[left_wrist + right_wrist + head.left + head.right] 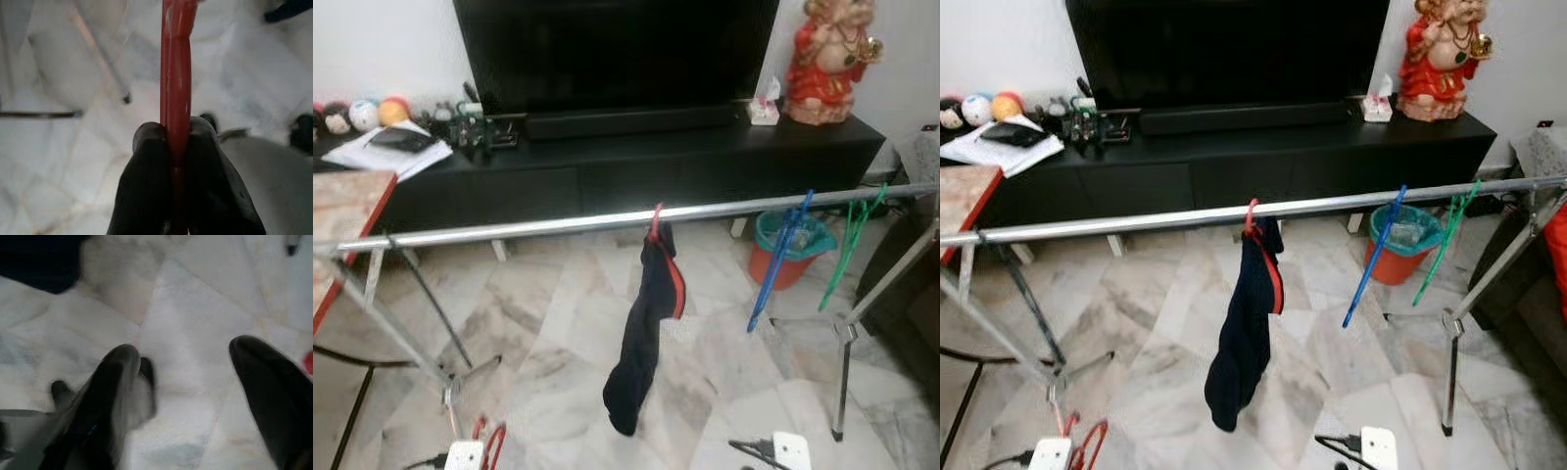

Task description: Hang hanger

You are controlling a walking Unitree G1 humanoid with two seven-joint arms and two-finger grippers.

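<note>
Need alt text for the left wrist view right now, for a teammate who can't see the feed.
The left end effector is shut on a red hanger, its two black fingers pinching the thin red plastic bar that runs away from the camera. Behind it lies blurred pale marble floor with a metal rack leg crossing it.

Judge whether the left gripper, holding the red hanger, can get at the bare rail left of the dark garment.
Probably yes: the rail is bare there, and the left gripper hangs low below it.
</note>
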